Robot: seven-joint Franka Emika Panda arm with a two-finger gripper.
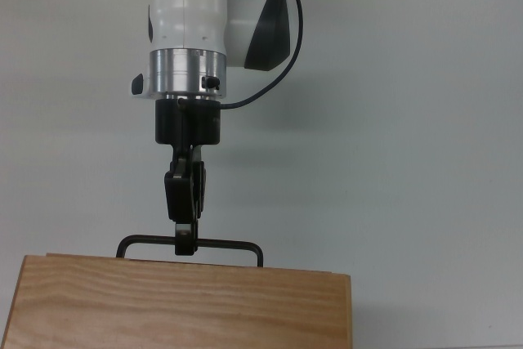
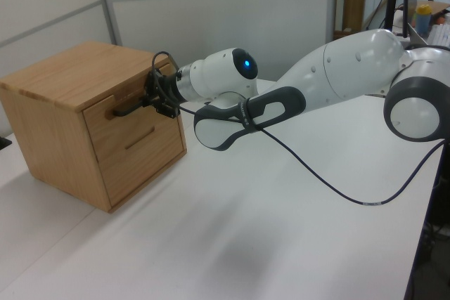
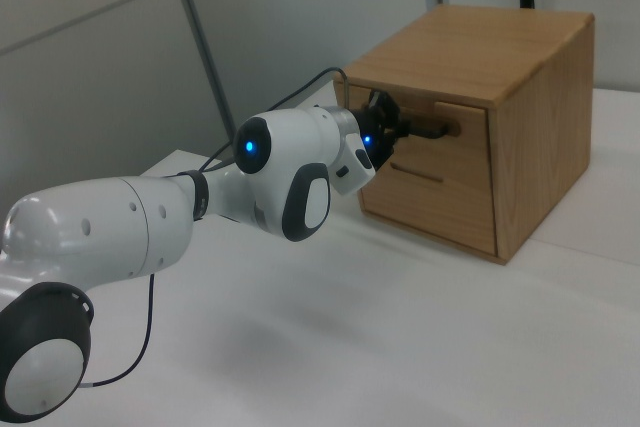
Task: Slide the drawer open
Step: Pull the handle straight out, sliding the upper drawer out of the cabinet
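One gripper (image 1: 185,244) is being held at the black bar handle (image 1: 221,244) of the drawer (image 2: 119,112), its dark fingers drawn narrowly together over the bar near its middle; whether the bar is actually being pinched cannot be told. In the top view the fingertips are lying across the bar, just in front of the wooden edge. One white arm (image 2: 337,68) is being extended behind the gripper, with a black cable (image 2: 330,184) being trailed from the wrist across the white table (image 1: 409,120).

One wooden cabinet (image 3: 520,97) is being shown directly ahead of the gripper, and two drawer fronts are being counted on it: the upper one carrying the handle, and a lower drawer (image 2: 140,152) beneath the gripper with a slim groove-like pull. The upper drawer is being seen as a light wooden panel, sitting nearly flush with the cabinet face, its long bar standing off on two short posts.
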